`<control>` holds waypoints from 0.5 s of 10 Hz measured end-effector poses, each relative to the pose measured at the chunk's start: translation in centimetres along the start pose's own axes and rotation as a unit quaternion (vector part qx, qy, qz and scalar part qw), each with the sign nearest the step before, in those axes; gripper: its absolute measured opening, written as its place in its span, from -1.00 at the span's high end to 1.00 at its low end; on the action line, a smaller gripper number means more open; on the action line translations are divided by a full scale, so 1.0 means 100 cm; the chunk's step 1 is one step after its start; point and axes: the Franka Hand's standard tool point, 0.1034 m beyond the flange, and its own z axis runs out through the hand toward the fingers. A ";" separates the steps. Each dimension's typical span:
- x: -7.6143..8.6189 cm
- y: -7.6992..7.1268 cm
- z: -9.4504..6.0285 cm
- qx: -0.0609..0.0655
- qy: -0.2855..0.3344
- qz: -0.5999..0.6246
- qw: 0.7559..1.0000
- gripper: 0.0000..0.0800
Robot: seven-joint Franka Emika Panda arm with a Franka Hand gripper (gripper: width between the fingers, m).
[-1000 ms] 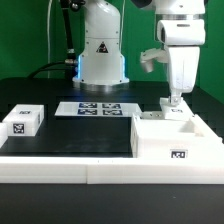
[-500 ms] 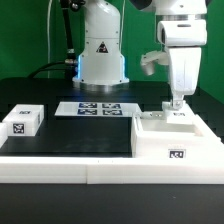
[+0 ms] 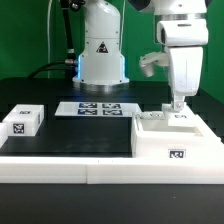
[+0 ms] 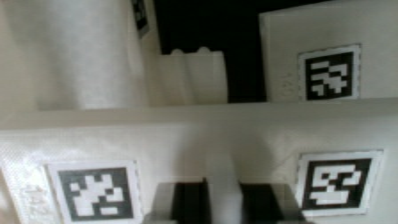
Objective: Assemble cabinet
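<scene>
The cabinet point(image 3: 178, 140) is a large white hollow box with square marker tags, standing on the table at the exterior view's right. My gripper point(image 3: 176, 103) reaches straight down onto a separate white tagged piece over the box. In the wrist view my gripper point(image 4: 226, 192) has its two dark fingers point(image 4: 189, 203) on either side of a thin white ridge of this piece point(image 4: 196, 140), shut on it. Tags on the held piece show on both sides of the fingers.
A small white tagged block point(image 3: 20, 121) lies at the exterior view's left. The marker board point(image 3: 98, 108) lies flat at the back middle, in front of the robot base point(image 3: 101, 55). A white ledge point(image 3: 60, 168) runs along the front.
My gripper has moved a little on the level while shut on a separate white piece since a second ago. It has kept moving over the last half second.
</scene>
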 end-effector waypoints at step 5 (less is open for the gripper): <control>-0.001 0.017 -0.001 0.008 -0.003 0.006 1.000 0.83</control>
